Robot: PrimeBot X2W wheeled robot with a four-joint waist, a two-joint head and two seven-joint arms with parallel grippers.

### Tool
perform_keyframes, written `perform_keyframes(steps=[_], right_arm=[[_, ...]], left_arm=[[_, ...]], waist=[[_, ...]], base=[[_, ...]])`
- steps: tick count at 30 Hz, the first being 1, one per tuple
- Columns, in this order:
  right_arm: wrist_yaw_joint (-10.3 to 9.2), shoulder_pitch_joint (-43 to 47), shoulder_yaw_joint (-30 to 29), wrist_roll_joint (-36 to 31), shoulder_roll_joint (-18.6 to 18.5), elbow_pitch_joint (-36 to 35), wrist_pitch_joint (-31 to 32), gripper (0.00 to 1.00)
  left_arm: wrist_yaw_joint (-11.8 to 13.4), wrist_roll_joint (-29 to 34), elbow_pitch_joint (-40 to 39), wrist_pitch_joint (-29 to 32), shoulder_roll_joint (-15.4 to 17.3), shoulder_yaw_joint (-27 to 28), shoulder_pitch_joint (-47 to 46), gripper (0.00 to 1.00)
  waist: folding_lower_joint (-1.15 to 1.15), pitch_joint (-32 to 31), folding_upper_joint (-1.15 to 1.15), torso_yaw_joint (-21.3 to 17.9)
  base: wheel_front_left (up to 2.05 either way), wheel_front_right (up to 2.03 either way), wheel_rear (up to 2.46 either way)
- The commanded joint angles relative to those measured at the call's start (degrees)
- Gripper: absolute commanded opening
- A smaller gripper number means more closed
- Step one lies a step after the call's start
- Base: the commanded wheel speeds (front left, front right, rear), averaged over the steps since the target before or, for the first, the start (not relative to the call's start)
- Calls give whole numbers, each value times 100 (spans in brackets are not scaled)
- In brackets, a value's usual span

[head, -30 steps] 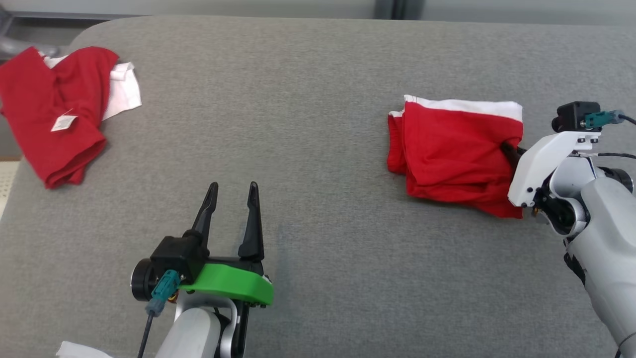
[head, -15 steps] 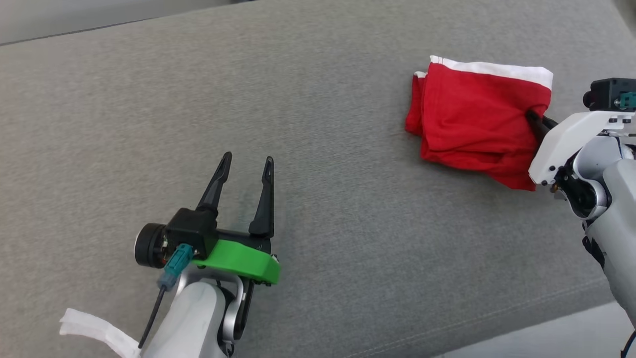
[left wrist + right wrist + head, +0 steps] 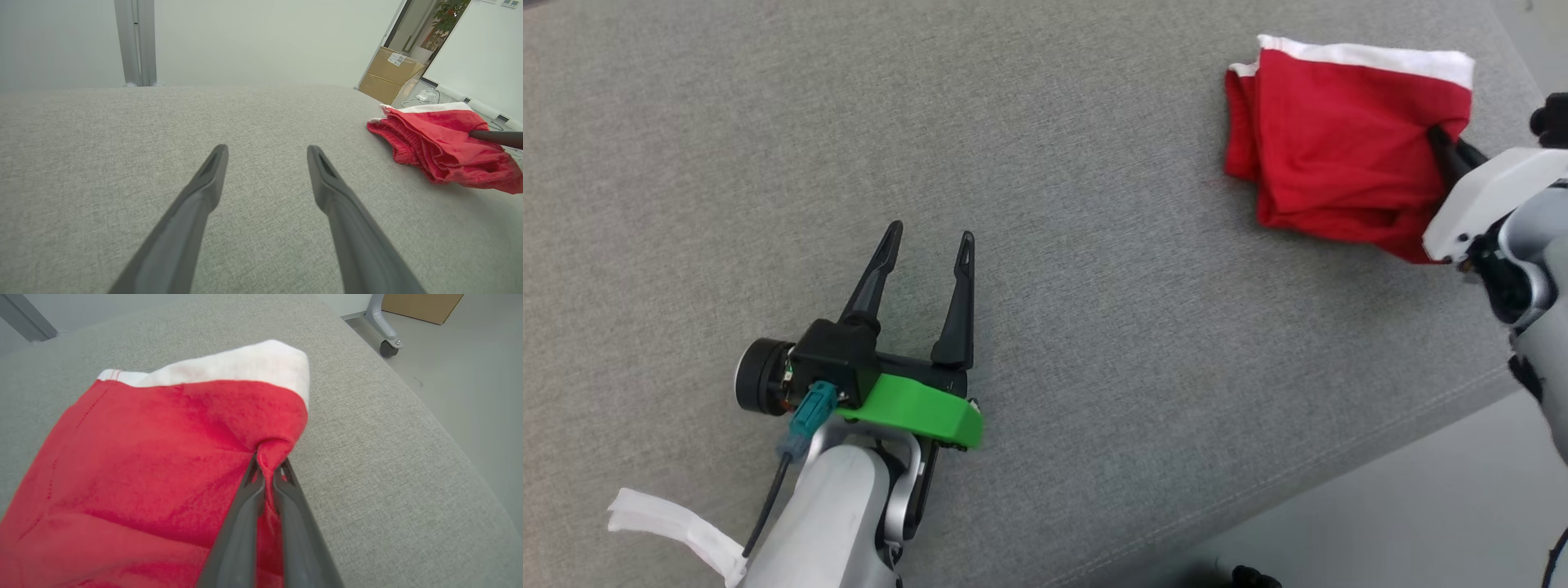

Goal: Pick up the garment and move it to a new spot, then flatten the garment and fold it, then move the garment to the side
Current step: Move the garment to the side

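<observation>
The garment (image 3: 1339, 147) is a folded red cloth with a white band along its far edge, lying on the grey cushion at the upper right. My right gripper (image 3: 1437, 137) is shut on a pinch of its right edge. In the right wrist view the red fabric (image 3: 163, 457) bunches up between the closed fingertips (image 3: 267, 467). My left gripper (image 3: 929, 237) stands open over bare cushion, well to the left of the garment and holding nothing. The left wrist view shows the garment (image 3: 445, 143) far to the right of the spread gripper (image 3: 267, 152).
The grey cushion (image 3: 1054, 204) ends at a rounded edge at the lower right, with pale floor (image 3: 1421, 506) beyond. A white strip (image 3: 670, 523) hangs by my left forearm. A cardboard box (image 3: 390, 73) stands on the floor in the left wrist view, and a wheeled leg (image 3: 384, 330) in the right wrist view.
The head camera has swung right and tilted, so the second red cloth at the far left has left the picture. My right gripper stays shut on the garment. The left gripper stays open.
</observation>
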Motion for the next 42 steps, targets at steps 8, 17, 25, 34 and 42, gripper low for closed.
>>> perform_keyframes(steps=[8, 17, 25, 34, 42], right_arm=[[-10, -900, 46, -530, -791, 550, -265, 0], [-10, -1726, -42, -1106, -1313, 1371, -567, 0], [-10, -2101, -256, -1589, -1259, 2216, -978, 100], [-10, -2259, -346, -1861, -920, 2447, -1332, 100], [-10, -1929, -197, -1842, -416, 2139, -1641, 100]], left_arm=[[94, 43, -186, -43, 69, 35, -218, 100], [159, 44, -286, -98, 83, 24, -252, 100], [183, 5, -278, -135, 68, 8, -255, 100], [125, -110, -112, -188, 66, 48, -301, 100], [109, -325, 488, -272, 12, 328, -361, 100]], waist=[[0, 573, 0, 874], [0, 859, 0, 1326], [0, 817, 0, 1330], [0, 403, 0, 1221], [0, -475, 0, 1345]], base=[[0, 0, 0], [0, 0, 0], [0, 0, 0], [0, 0, 0], [0, 0, 0]])
